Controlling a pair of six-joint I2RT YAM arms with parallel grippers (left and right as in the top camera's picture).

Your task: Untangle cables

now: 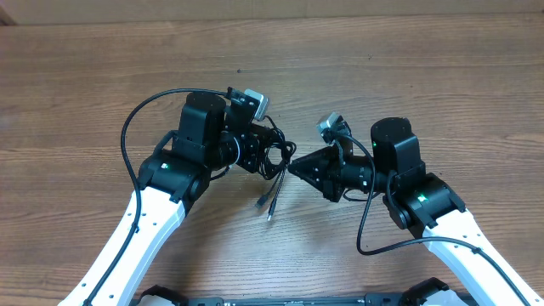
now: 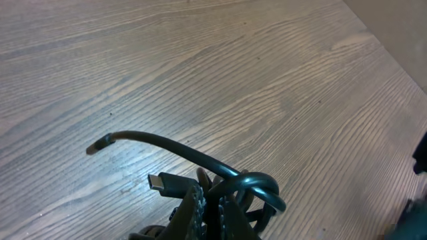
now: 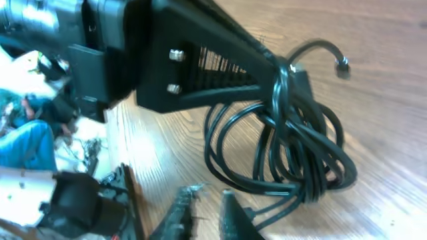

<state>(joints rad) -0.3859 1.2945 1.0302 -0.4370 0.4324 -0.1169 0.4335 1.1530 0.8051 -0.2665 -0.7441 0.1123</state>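
Overhead view: the cables (image 1: pixel 277 159) form a small coiled bundle between the two arms, clamped in the left jaws, with two loose ends (image 1: pixel 266 202) trailing toward the robot's base. The right jaws point at the bundle from just beside it. Treat the left clamp as the anchor, and take one strand only with the right jaws, never the whole coil. Whether the loose ends rest on the surface (image 1: pixel 408 76) cannot be told here. Left wrist view: the left jaws are together on several strands. A loop (image 2: pixel 257 177) sits just past their tips, a plug (image 2: pixel 160 181) juts out beside them, and a free end (image 2: pixel 107 140) arches clear of the rest. That free end is judged the cleanest pick; draw it slowly away from the anchor and stop if the loop tightens. The rest of the bundle is cut off below the frame. Right wrist view: the right jaws stand slightly apart at the bottom edge with nothing between them, near the hanging coil (image 3: pixel 307 190). How the strands cross one another is hard to make out.
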